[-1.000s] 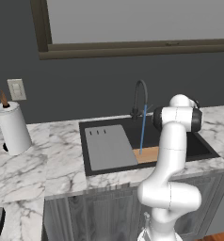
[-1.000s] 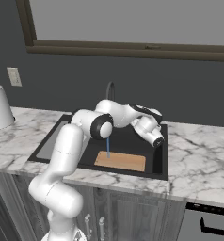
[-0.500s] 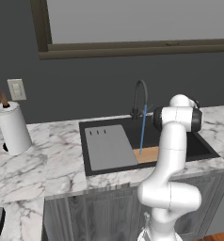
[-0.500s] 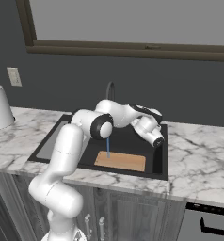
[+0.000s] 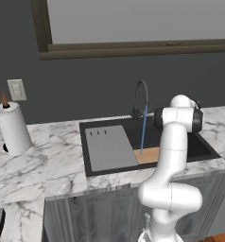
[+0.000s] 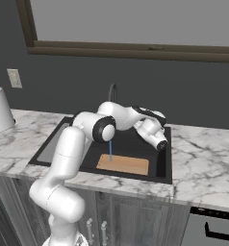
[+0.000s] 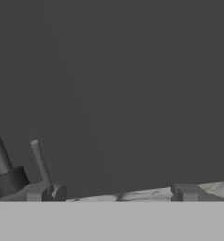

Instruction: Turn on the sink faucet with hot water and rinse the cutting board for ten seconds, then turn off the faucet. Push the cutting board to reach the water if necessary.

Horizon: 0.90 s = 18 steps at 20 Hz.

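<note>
The dark gooseneck sink faucet (image 5: 142, 97) stands behind the black sink (image 5: 200, 146). A thin blue stream of water (image 5: 143, 132) falls from its spout onto the left end of the tan cutting board (image 5: 148, 155), which lies flat in the basin. From the right side, the water (image 6: 110, 151) lands on the board (image 6: 124, 165) too. My gripper (image 7: 114, 194) is open with nothing in it. It faces the dark back wall above the counter strip, with the faucet's base (image 7: 10, 181) and thin lever (image 7: 40, 164) just behind the left finger.
A grey flat panel with three slots (image 5: 109, 147) fills the sink's left part. A paper towel roll (image 5: 12, 128) stands on the marble counter at the left, below a wall outlet (image 5: 16, 90). My arm reaches over the sink's right half.
</note>
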{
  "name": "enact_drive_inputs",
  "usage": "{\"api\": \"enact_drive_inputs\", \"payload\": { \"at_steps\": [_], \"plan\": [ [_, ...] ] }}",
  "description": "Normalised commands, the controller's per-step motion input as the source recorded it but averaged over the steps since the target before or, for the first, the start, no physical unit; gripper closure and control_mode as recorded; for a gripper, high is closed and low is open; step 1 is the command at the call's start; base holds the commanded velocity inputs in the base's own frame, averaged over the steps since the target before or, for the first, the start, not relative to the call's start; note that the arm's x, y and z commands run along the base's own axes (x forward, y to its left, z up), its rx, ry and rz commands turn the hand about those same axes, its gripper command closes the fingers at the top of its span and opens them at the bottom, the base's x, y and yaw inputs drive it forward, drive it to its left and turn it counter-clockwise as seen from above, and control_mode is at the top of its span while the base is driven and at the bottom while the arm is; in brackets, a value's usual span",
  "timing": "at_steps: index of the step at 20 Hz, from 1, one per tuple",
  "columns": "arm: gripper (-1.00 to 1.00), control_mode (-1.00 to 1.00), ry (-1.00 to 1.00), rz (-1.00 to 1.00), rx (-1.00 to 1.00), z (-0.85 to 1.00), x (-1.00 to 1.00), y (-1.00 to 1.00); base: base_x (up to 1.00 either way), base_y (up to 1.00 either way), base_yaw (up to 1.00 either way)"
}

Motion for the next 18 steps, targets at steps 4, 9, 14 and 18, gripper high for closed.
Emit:
{"api": "enact_drive_inputs", "payload": {
  "at_steps": [4, 9, 14, 18],
  "plan": [
    [-1.0, -1.0, 0.0, 0.0, 0.0, 0.0, 0.0, 0.0, 0.0, 0.0, 0.0],
    [-1.0, -1.0, 0.0, 0.0, 0.0, 0.0, 0.0, 0.0, 0.0, 0.0, 0.0],
    [-1.0, -1.0, 0.0, 0.0, 0.0, 0.0, 0.0, 0.0, 0.0, 0.0, 0.0],
    [-1.0, -1.0, 0.0, 0.0, 0.0, 0.0, 0.0, 0.0, 0.0, 0.0, 0.0]
  ]
}}
